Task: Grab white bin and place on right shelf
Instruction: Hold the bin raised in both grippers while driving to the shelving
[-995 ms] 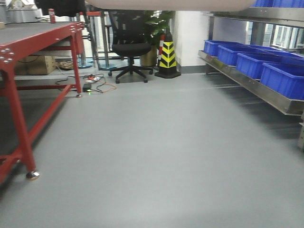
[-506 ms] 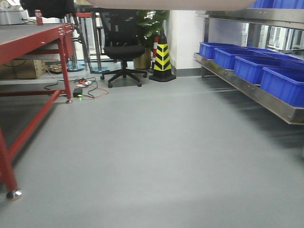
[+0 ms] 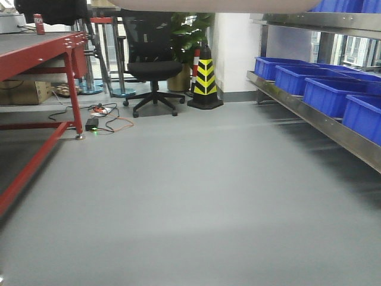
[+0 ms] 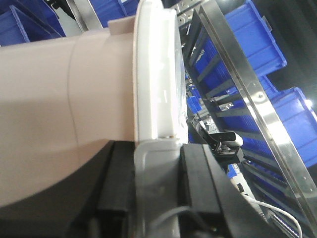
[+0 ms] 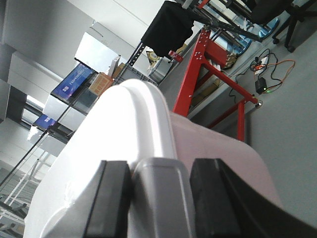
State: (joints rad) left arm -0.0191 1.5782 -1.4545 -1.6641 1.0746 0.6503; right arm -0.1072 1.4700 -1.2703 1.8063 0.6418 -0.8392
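Compared with a second ago, the red table (image 3: pixel 36 50) is sliding out to the left and the right shelf (image 3: pixel 321 122) is coming closer on the right. Closest, the left gripper (image 4: pixel 156 163) and right gripper (image 5: pixel 161 188) are each pinching the rim of the white bin (image 4: pixel 59 99) between black fingers (image 5: pixel 111 198), holding it in the air, not on the shelf. Blue bins (image 3: pixel 324 95) are sitting on that shelf; farther back a black chair (image 3: pixel 152 65) and striped cone (image 3: pixel 205 74) are standing.
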